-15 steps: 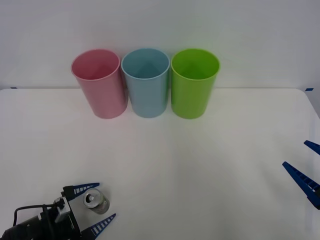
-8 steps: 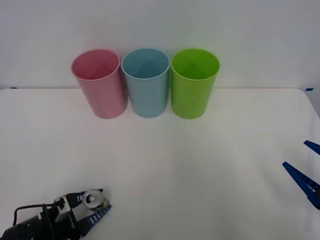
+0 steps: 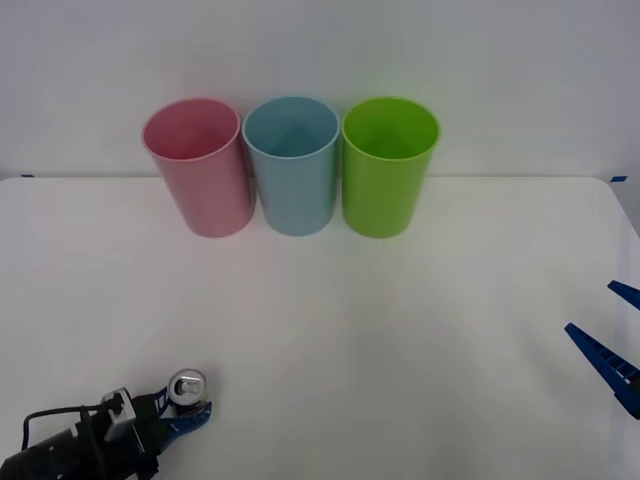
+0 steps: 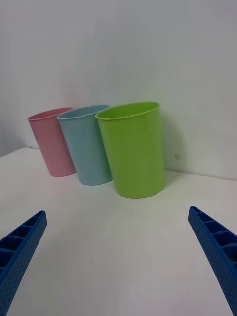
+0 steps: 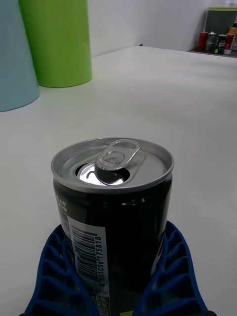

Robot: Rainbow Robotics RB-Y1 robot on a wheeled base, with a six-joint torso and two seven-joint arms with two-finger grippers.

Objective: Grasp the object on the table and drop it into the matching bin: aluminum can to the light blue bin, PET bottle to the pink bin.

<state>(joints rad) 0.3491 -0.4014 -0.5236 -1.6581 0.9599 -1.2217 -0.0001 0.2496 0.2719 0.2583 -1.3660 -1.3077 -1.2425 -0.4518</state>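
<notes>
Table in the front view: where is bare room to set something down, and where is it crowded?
The table is bare between the three bins and the near edge. Crowded spots: the pink bin, light blue bin and lime green bin at the back; the left gripper holding the aluminum can.

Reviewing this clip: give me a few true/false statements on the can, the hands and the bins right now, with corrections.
1. The left hand is shut on the aluminum can. True.
2. The can lies on its side. False: it stands upright, pull tab up.
3. The light blue bin stands between the pink bin and the lime green bin. True.
4. The right hand holds a bottle. False: it is open and empty, at the table's right edge.
</notes>
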